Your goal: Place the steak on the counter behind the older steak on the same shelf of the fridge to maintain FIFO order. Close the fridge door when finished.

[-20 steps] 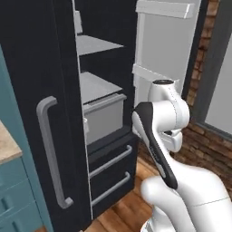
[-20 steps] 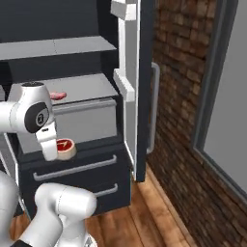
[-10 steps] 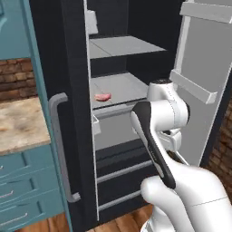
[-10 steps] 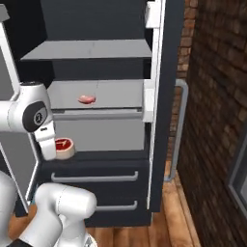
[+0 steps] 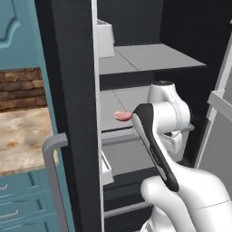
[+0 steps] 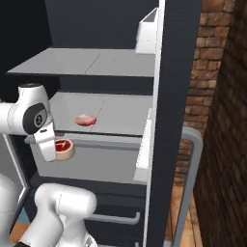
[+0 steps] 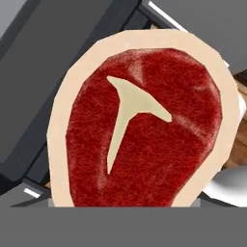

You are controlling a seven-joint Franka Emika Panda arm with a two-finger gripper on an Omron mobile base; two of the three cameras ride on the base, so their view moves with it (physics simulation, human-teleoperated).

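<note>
Steak (image 6: 63,148) in the gripper's (image 6: 54,150) grasp hung in front of the open fridge (image 6: 173,72), level with the grey pull-out drawer (image 6: 103,157) and below the shelf (image 6: 118,113) it was bound for. In the hand view the steak (image 7: 140,120) sat close to the lens, red face and T-shaped bone toward it, and the jaws looked clenched on it, though the fingertips themselves were hidden behind the meat.

On the largest scale, the risk I judged was the fridge itself: the shelf opening was low, with another shelf (image 6: 91,62) above, so a lift that came in too shallow could knock the steak against the shelf's front edge. The next hazard was the older steak (image 6: 85,119), lying near the front of the shelf (image 5: 129,102); reaching behind it meant passing over or beside it, and a low pass could shove it back and spoil the FIFO order. Smallest, the grip held the meat by its rim, so it might slip.

Around it stood the beige counter (image 5: 20,138) over teal drawers (image 5: 27,204), with brick walls (image 6: 217,96) and a wooden floor (image 6: 185,212).
</note>
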